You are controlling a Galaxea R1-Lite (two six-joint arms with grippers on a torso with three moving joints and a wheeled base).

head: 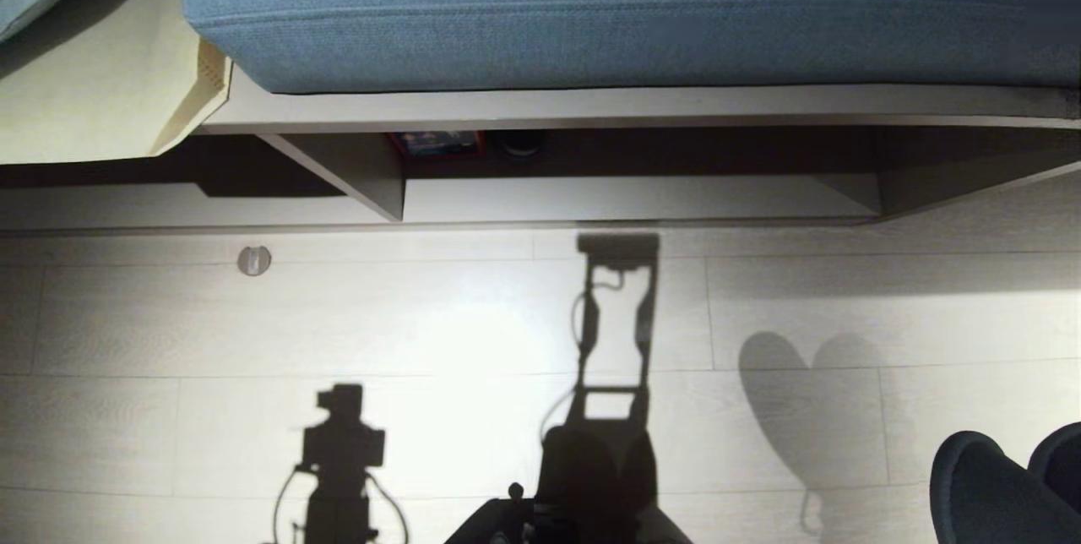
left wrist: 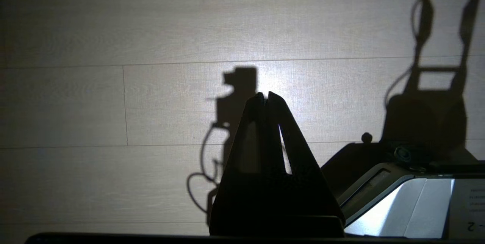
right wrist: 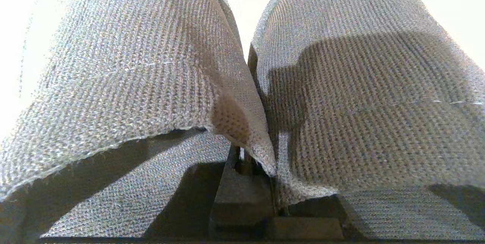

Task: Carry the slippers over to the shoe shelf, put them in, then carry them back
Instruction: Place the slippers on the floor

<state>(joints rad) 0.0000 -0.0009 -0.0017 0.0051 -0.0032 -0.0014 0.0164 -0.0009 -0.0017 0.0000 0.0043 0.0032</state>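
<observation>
The slippers [right wrist: 341,96] crowd the right wrist view, hiding most of the right gripper [right wrist: 257,160], whose fingers pinch their inner edges together. The head view's corner cuts them off above the floor [head: 422,316]. The left gripper [left wrist: 266,96] hangs with fingers closed, empty.

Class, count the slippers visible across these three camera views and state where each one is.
2. Both slippers hang side by side, pinched in the right gripper, above the floor at the head view's lower right. None seems hidden.
</observation>
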